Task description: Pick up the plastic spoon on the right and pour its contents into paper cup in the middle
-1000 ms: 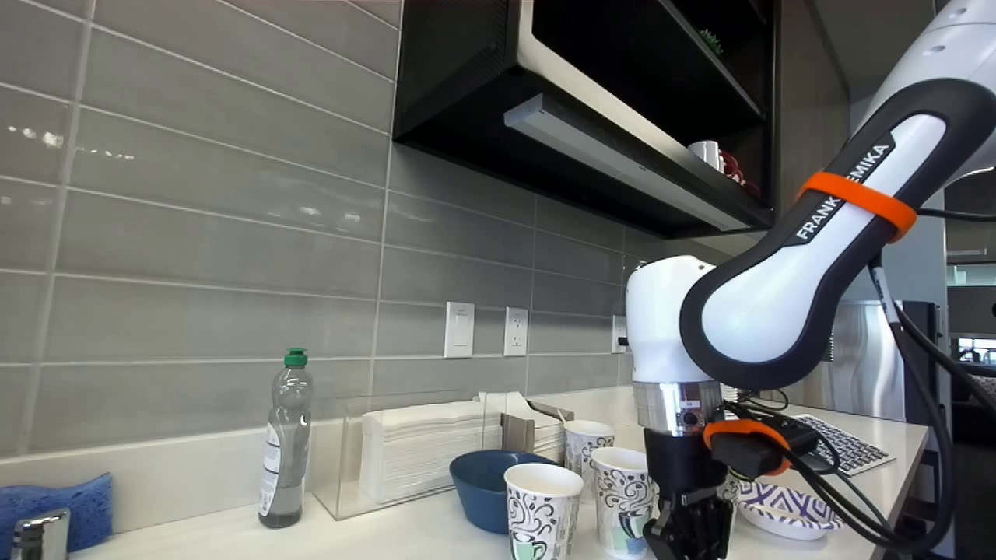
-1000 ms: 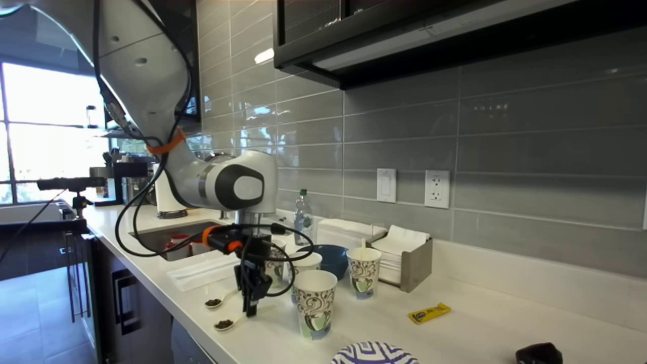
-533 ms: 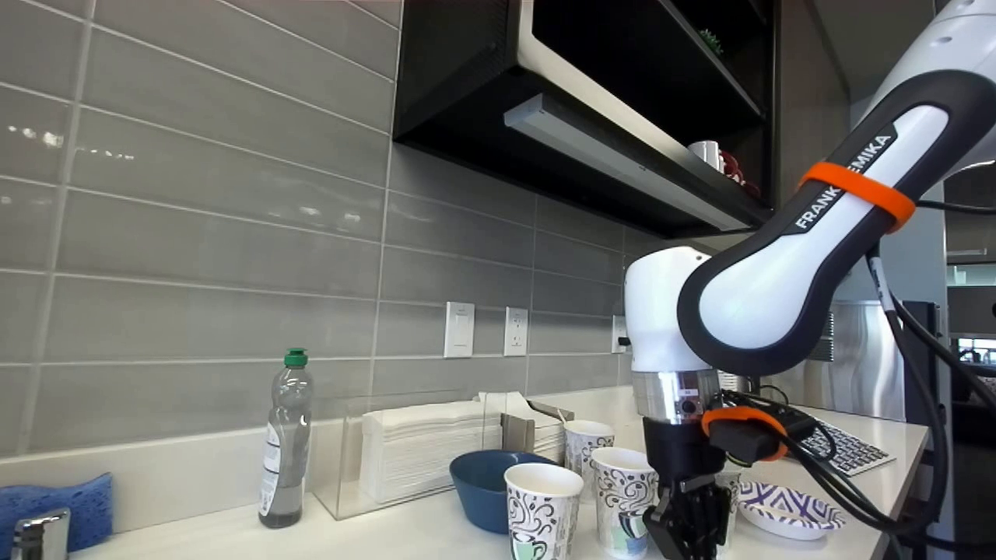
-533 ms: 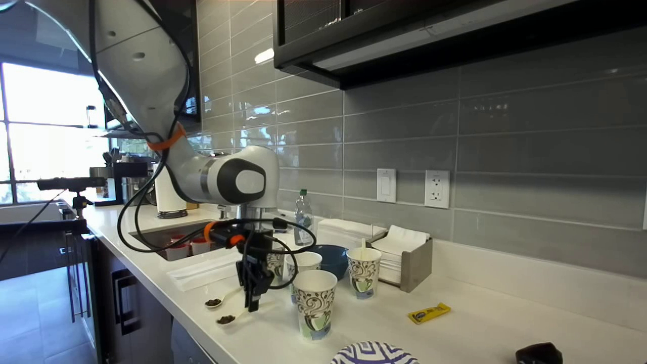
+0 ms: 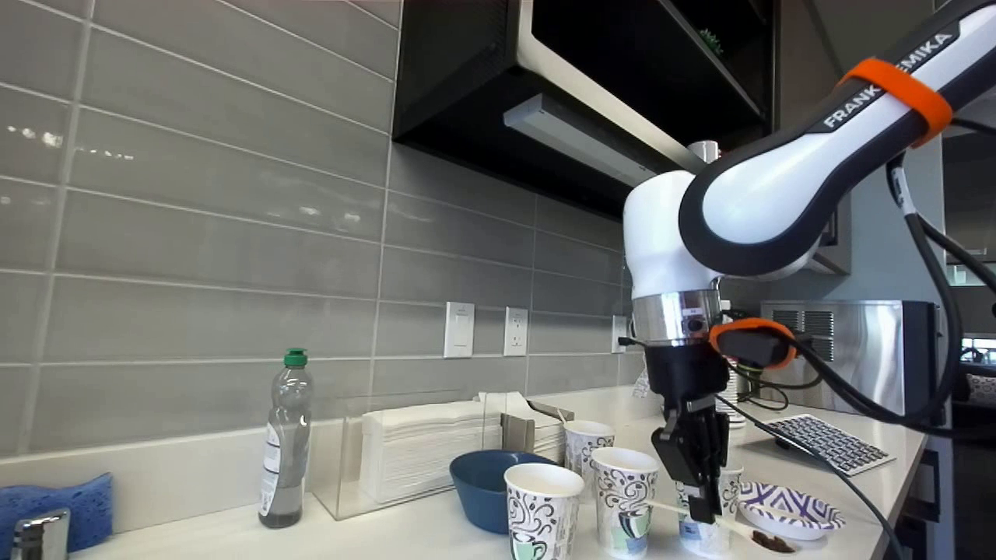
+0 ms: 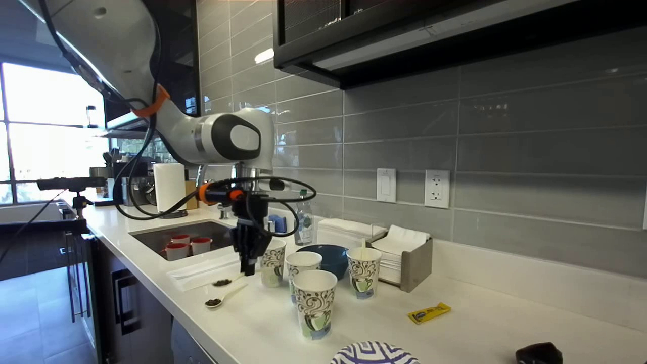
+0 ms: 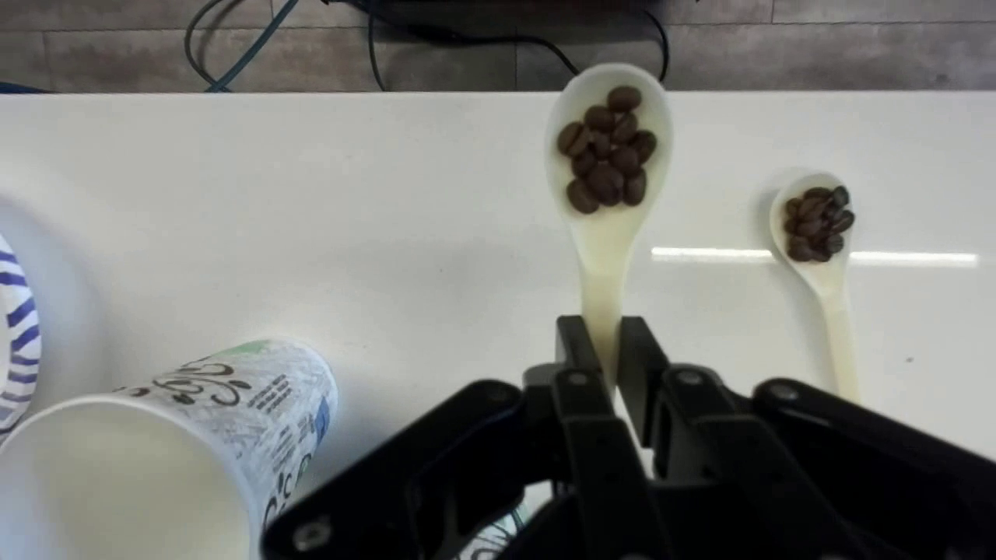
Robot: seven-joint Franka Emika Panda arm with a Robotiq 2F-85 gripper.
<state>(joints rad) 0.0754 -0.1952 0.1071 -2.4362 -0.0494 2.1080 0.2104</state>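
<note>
There are four printed paper cups (image 6: 315, 301), two bean-filled spoons (image 7: 604, 243), one dark-blue bowl (image 5: 481, 494) and one green-capped bottle (image 5: 288, 439).

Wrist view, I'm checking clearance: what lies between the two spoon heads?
The wrist view shows bare counter and a bright streak between the held spoon's head and the resting spoon's head.
</note>
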